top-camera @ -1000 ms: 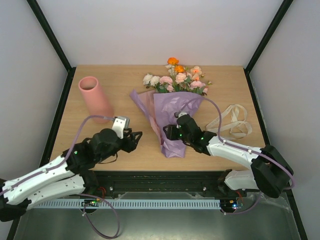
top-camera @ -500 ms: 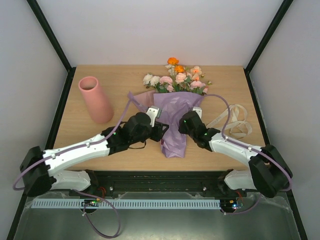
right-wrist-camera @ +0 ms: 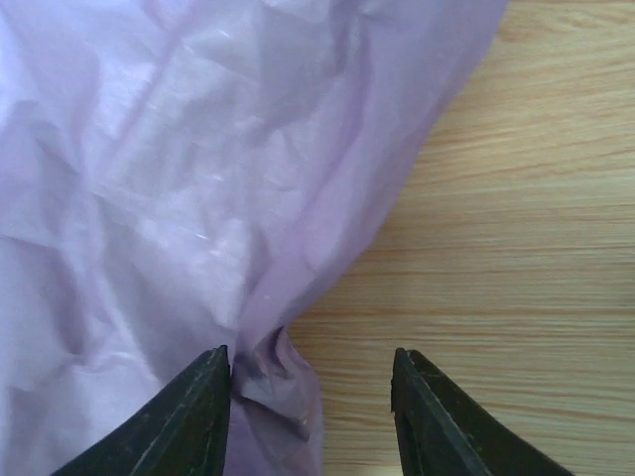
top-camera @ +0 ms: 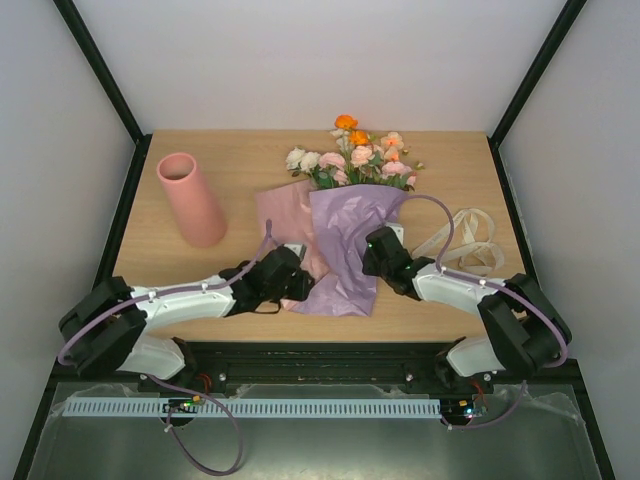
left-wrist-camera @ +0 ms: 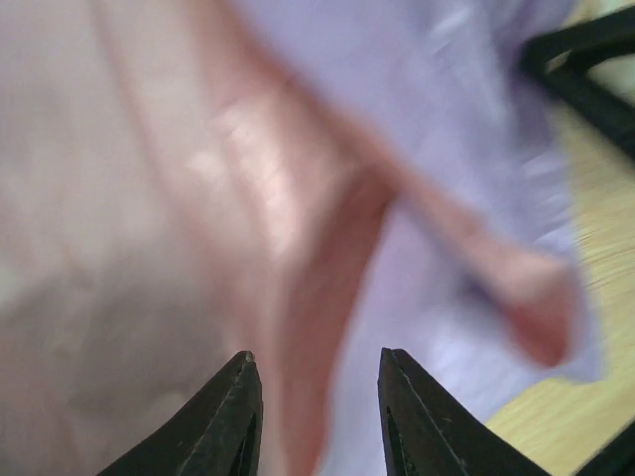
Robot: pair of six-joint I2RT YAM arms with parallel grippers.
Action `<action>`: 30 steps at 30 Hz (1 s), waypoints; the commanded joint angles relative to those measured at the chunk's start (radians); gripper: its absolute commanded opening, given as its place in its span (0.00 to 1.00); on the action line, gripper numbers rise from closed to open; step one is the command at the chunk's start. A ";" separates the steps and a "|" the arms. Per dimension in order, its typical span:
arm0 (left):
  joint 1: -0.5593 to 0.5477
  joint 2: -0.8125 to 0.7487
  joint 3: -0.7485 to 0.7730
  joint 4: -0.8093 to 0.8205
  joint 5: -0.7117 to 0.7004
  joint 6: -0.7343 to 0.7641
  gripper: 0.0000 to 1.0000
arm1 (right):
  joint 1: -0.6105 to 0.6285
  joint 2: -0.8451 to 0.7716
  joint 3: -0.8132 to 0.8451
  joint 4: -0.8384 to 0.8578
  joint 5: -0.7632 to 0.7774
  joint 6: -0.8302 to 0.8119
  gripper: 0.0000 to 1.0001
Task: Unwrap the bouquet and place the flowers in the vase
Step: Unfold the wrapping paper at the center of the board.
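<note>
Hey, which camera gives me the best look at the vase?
The top view: the vase shows whole and unobstructed, left of the bouquet. Neither wrist view shows it; both mostly show wrapping paper.

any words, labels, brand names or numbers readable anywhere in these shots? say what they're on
No readable text in any view.
vase: plain pink, no print.
wrapping paper: plain lilac and pink, no print; blurred in the left wrist view.
ribbon: plain cream, no lettering visible.
robot arms: no marking large enough to read.
</note>
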 commanded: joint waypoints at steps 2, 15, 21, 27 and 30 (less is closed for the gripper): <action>0.007 -0.052 -0.136 0.008 -0.089 -0.061 0.53 | -0.026 0.008 -0.048 0.004 0.043 -0.007 0.39; 0.013 -0.015 -0.213 0.059 -0.185 -0.068 0.55 | -0.031 0.022 -0.074 0.139 -0.032 0.062 0.15; 0.026 0.029 -0.219 0.101 -0.191 -0.068 0.58 | -0.055 0.062 -0.010 0.145 0.011 0.085 0.05; 0.059 0.099 -0.185 0.128 -0.185 -0.046 0.58 | -0.100 0.160 0.069 0.164 0.035 0.073 0.01; 0.079 0.134 -0.160 0.143 -0.186 -0.030 0.57 | -0.131 0.200 0.097 0.201 0.017 0.053 0.01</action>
